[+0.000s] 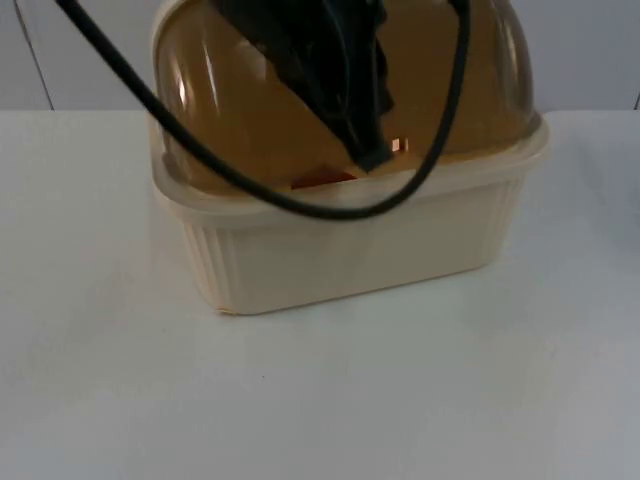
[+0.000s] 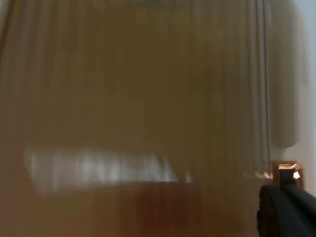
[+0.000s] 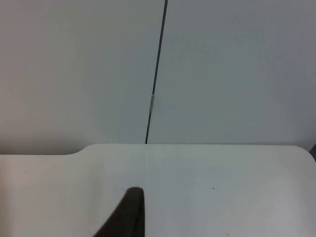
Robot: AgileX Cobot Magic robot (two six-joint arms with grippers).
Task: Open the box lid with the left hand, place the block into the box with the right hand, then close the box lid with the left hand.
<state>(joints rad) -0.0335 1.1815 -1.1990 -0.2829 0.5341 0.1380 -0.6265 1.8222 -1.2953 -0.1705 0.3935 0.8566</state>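
Note:
A cream ribbed box [image 1: 350,250] stands in the middle of the table, and its amber see-through dome lid [image 1: 250,90] is moving close over the rim. My left gripper [image 1: 372,156] reaches over the dome to the lid's front edge, beside a small orange tab [image 1: 398,146]. In the left wrist view the amber lid [image 2: 148,98] is very close, and the same tab [image 2: 289,173] sits just past the left gripper [image 2: 286,212]. A red-orange shape [image 1: 325,181] shows through the lid at the front rim; I cannot tell whether it is the block. My right gripper [image 3: 126,212] waits high over bare table.
White table top [image 1: 400,400] spreads in front of the box and to both sides of it. The grey partition wall [image 3: 222,74], with a dark vertical seam [image 3: 155,74], closes off the table's far edge.

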